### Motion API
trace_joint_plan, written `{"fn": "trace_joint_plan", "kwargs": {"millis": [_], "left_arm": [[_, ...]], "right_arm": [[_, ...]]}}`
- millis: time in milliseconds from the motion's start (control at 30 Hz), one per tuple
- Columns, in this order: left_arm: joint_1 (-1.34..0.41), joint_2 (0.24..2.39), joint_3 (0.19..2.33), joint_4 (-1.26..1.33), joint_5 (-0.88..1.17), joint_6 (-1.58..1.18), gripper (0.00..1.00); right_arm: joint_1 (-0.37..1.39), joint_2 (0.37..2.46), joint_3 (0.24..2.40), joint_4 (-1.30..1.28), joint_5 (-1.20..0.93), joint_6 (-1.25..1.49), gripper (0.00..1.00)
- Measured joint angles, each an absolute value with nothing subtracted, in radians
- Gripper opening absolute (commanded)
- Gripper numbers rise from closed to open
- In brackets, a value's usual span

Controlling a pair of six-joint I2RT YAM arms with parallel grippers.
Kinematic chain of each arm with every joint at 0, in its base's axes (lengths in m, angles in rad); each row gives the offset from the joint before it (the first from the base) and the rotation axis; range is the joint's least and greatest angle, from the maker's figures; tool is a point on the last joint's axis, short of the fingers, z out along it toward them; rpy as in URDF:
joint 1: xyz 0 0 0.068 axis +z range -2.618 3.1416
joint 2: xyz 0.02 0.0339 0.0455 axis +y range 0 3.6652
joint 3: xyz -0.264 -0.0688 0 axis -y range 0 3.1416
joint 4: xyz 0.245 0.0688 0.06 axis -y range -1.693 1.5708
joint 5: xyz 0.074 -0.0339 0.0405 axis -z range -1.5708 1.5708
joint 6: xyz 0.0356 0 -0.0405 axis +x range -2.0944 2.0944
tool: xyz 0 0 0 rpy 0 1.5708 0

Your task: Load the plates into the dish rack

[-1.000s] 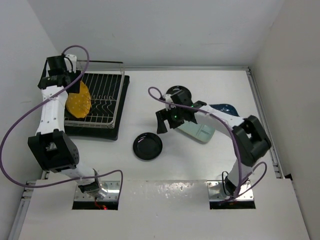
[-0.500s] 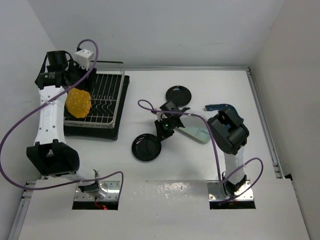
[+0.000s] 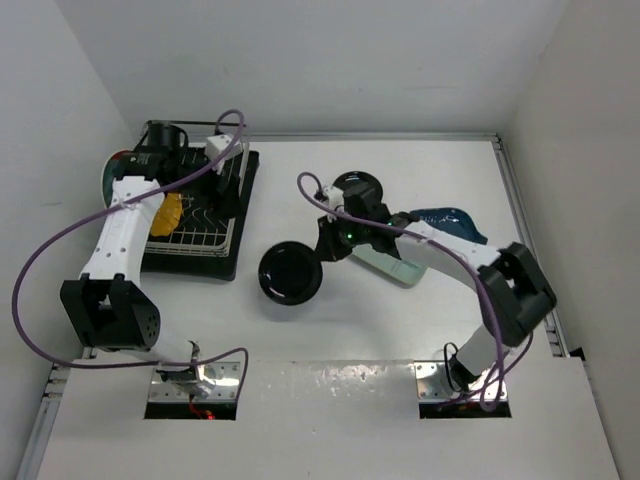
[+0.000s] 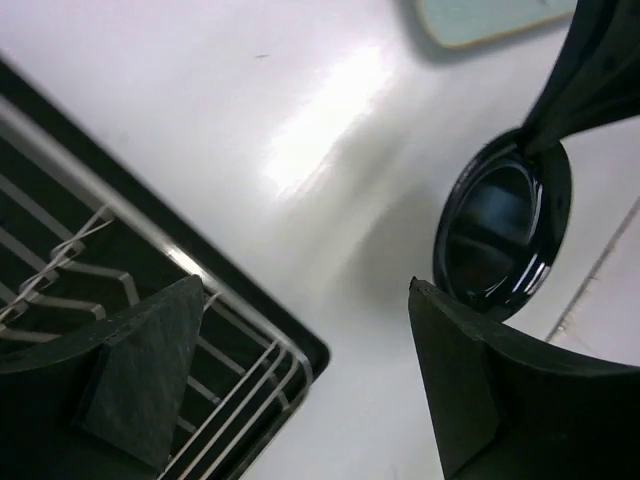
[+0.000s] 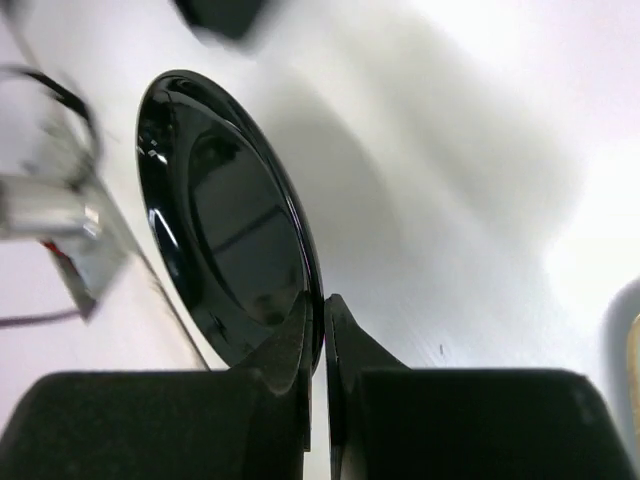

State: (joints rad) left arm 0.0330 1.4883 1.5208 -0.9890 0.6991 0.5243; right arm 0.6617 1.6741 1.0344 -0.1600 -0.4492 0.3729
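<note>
Over worktop (image 3: 400, 330), right end effector (image 5: 315, 305) pinches tilted black plate (image 5: 225, 215) rim; left end effector (image 4: 305, 290) spread above dish rack (image 3: 198, 215).

Left gripper (image 4: 303, 295) spread wide — right gripper (image 5: 316, 310) clamped.

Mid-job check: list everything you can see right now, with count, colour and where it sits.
Dish rack: one, wire, on a black tray, far left.
Yellow plate: one, standing in the rack.
Black plate: one, centre, tilted, rim pinched by the right gripper.
Small black plate: one, flat, farther back at centre.
Pale green tray: one, rectangular, right of centre, partly under the right arm.
Blue plate: one, right side, partly hidden.
Left gripper: open, over the rack's right edge.
Right gripper: shut on the plate's rim.
</note>
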Motion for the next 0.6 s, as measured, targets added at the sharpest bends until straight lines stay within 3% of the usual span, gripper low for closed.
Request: {"fn": "trace_joint_plan", "kwargs": {"millis": [33, 300, 400, 433, 500, 533, 600], "left_arm": [[0.012, 1.488, 1.51, -0.995, 0.725, 0.532, 0.91], [-0.121, 1.49, 1.46, -1.007, 0.844, 0.564, 0.91], [-0.147, 1.491, 1.46, -1.01, 0.875, 0.569, 0.83], [-0.149, 1.491, 1.46, -1.013, 0.885, 0.573, 0.69], [-0.149, 1.491, 1.46, -1.023, 0.897, 0.588, 0.54], [-0.149, 1.491, 1.46, -1.029, 0.9, 0.591, 0.32], [-0.148, 1.492, 1.461, -1.036, 0.894, 0.597, 0.09]], "right_arm": [[0.662, 1.636, 1.04, -0.141, -0.449, 0.373, 0.0], [0.662, 1.542, 1.12, -0.014, -0.443, 0.375, 0.0], [0.662, 1.542, 1.122, 0.008, -0.429, 0.379, 0.0], [0.662, 1.542, 1.122, 0.01, -0.423, 0.381, 0.0], [0.662, 1.542, 1.122, 0.02, -0.412, 0.385, 0.0], [0.662, 1.542, 1.122, 0.023, -0.408, 0.386, 0.0], [0.662, 1.541, 1.122, 0.028, -0.398, 0.389, 0.0]]}}
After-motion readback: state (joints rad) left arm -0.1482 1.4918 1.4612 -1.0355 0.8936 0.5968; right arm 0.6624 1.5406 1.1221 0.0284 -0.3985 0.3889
